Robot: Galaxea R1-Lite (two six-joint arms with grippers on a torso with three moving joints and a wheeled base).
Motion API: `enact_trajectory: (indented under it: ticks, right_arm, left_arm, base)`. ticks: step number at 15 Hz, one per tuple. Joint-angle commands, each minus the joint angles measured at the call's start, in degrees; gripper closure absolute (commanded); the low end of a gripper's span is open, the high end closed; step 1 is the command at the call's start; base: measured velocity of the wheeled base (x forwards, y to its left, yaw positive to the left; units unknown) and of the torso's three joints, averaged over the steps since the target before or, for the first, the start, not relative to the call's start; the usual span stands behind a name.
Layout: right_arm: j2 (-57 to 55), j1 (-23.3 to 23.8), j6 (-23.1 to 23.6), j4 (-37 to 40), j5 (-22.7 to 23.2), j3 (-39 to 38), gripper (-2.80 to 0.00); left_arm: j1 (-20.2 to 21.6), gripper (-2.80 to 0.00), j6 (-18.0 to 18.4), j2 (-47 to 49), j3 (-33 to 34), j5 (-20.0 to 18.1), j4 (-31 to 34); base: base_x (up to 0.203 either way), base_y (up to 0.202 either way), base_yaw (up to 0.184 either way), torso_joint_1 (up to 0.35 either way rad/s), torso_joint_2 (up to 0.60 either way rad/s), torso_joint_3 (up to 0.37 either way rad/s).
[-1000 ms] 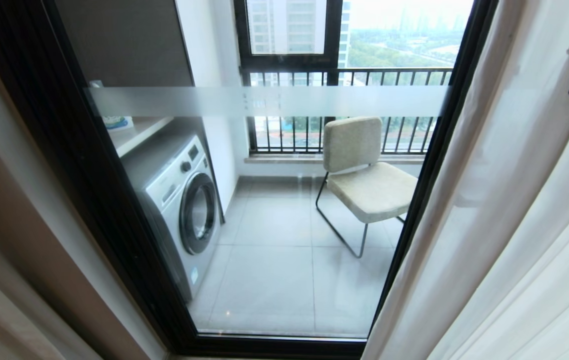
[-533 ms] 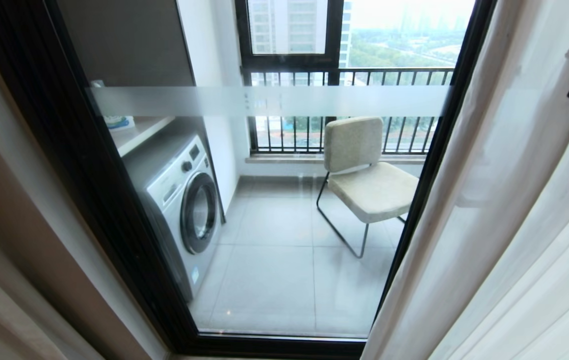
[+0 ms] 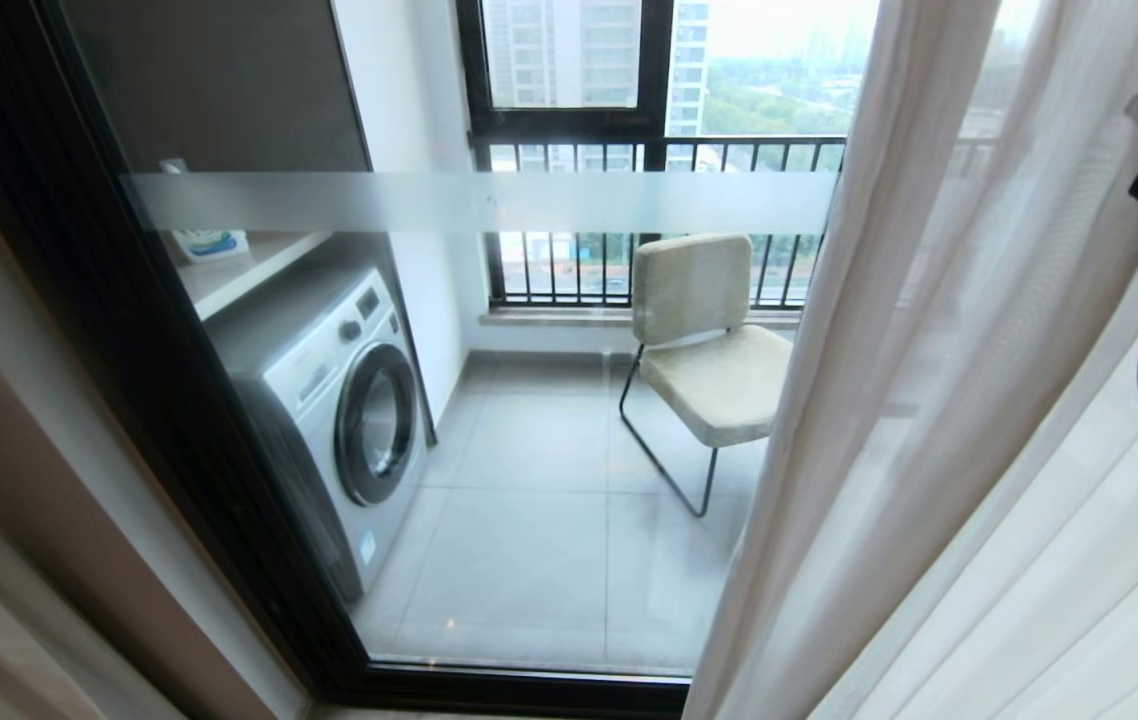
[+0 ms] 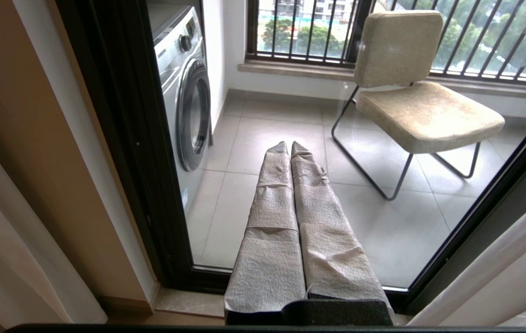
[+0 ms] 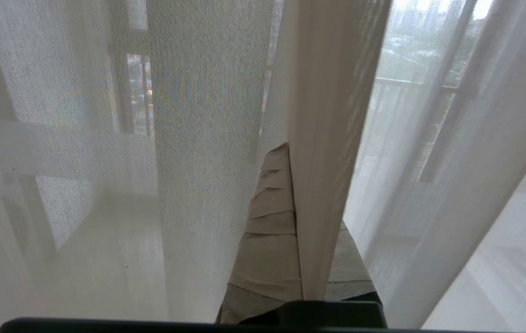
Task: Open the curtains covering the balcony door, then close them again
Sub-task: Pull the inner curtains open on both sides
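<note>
Sheer white fabric, the see-through layer of the curtains (image 3: 939, 400), fills the right side of your head view, its edge hanging just past the chair (image 3: 704, 340) on the balcony. You can see the balcony door (image 3: 489, 420) uncovered to the left of it: glass in a thick dark frame, a frosted band across it, with a washing machine (image 3: 334, 420) behind the glass. Your right gripper (image 5: 290, 162) is clamped together on a vertical fold of the sheer layer, the fold running between its two padded fingers (image 5: 270, 222) in the right wrist view. A thicker cream strip of curtain hangs down over the far finger there. Your left gripper (image 4: 289, 147) is empty, its fingers pressed together, pointing at the door glass low down, apart from any fabric
</note>
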State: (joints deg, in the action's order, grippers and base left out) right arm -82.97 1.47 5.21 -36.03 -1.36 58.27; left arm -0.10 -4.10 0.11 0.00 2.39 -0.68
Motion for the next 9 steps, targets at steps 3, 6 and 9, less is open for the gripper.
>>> enact_trajectory:
  ticks: [3,6,9]
  right_arm:
    - [0.2,1.5,0.1,-0.4,0.0,-0.9,0.0]
    - [0.3,2.0,0.1,-0.6,0.0,-1.6,0.0]
    - [0.2,2.6,0.1,-0.7,0.0,-1.8,0.0]
  left_arm:
    - [0.0,0.0,0.0,0.0,0.0,0.1,0.0]
    - [0.0,0.0,0.0,0.0,0.0,0.1,-0.1]
    - [0.0,0.0,0.0,0.0,0.0,0.1,-0.1]
  base:
    - [0.0,-0.19,0.004,0.001,0.0,0.001]
    - [0.0,-0.192,0.003,0.002,0.0,0.003]
    - [0.0,-0.192,0.003,0.003,0.0,-0.001]
